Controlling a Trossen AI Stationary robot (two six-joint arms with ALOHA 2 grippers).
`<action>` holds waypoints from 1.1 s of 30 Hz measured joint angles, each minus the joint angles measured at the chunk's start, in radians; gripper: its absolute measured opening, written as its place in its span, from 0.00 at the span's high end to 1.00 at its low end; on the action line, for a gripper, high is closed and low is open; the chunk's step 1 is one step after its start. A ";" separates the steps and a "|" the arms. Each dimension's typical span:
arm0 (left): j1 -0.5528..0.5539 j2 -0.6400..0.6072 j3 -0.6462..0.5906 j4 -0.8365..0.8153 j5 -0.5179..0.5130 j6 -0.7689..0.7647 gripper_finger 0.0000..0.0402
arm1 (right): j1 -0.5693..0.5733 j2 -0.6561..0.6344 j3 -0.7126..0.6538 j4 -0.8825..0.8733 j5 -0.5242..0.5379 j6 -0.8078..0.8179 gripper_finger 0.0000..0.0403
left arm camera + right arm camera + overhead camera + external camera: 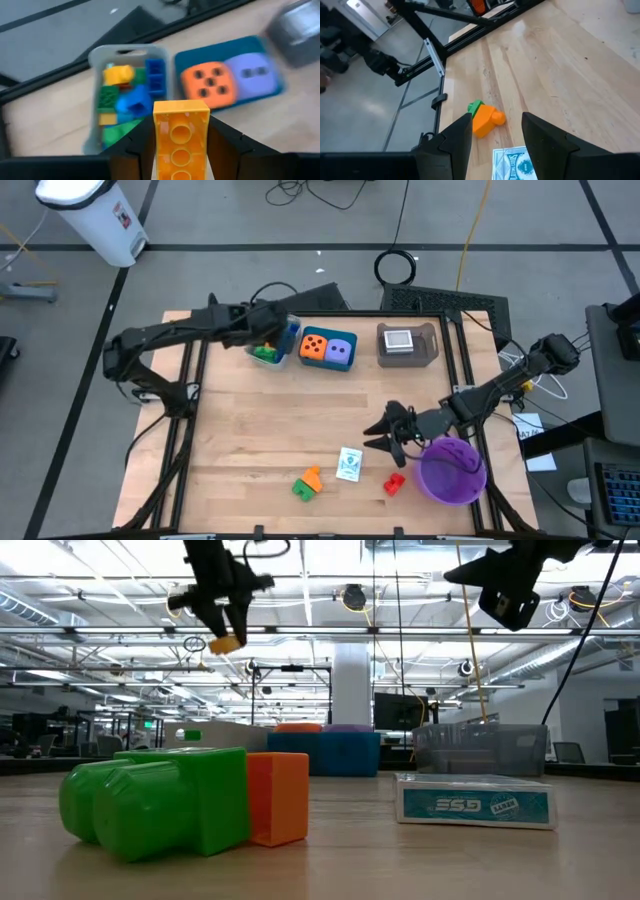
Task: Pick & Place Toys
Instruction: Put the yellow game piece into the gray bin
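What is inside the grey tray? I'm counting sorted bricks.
The grey plastic tray holds a pile of yellow, green and blue plastic bricks; lower layers are covered, so no count.

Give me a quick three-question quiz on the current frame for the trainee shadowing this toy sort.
1. True or false: the left gripper holds a yellow brick above the grey tray of bricks.
2. Which two dice sit in the teal tray? A) red and green B) orange and purple C) blue and yellow
3. Fill in: the right gripper is open and empty, hovering beside the purple ____.

Key: 1 true; 2 B; 3 bowl.
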 joint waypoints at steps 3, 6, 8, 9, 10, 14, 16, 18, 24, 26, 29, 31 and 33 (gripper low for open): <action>0.050 0.038 0.000 -0.021 -0.004 0.023 0.65 | -0.016 0.000 0.000 0.000 0.000 0.021 0.59; 0.088 0.084 0.000 -0.029 -0.006 0.031 0.65 | -0.032 0.000 0.000 0.000 0.000 0.022 0.59; 0.100 0.121 0.000 -0.028 -0.007 0.035 0.65 | -0.041 0.000 0.000 0.000 0.000 0.022 0.59; 0.104 0.141 0.000 -0.028 -0.006 0.037 0.65 | -0.045 0.000 0.000 0.000 0.000 0.027 0.59; 0.107 0.161 0.000 -0.028 -0.005 0.037 0.65 | -0.051 0.000 0.000 0.000 0.000 0.034 0.59; 0.109 0.231 0.000 -0.028 -0.004 0.044 0.65 | -0.072 0.000 0.000 0.000 0.001 0.055 0.59; 0.110 0.260 0.000 -0.027 -0.004 0.049 0.65 | -0.080 0.000 0.000 0.000 0.001 0.055 0.59; 0.113 0.281 0.000 -0.028 0.003 0.050 0.65 | -0.085 0.000 0.000 0.000 0.001 0.056 0.59; 0.126 0.307 -0.016 -0.011 0.021 0.033 0.65 | -0.089 0.000 0.000 0.000 0.000 0.074 0.59; 0.131 0.306 -0.032 0.002 0.036 0.029 0.65 | -0.089 0.000 0.000 0.000 0.000 0.074 0.59; 0.136 0.307 -0.061 -0.001 0.056 0.016 0.65 | -0.089 0.000 0.000 0.000 0.004 0.074 0.59; 0.137 0.307 -0.083 0.002 0.063 0.000 0.65 | -0.089 0.000 0.000 0.000 0.013 0.074 0.59; 0.134 0.307 -0.101 0.000 0.065 -0.009 0.64 | -0.089 0.000 0.000 0.000 0.028 0.074 0.59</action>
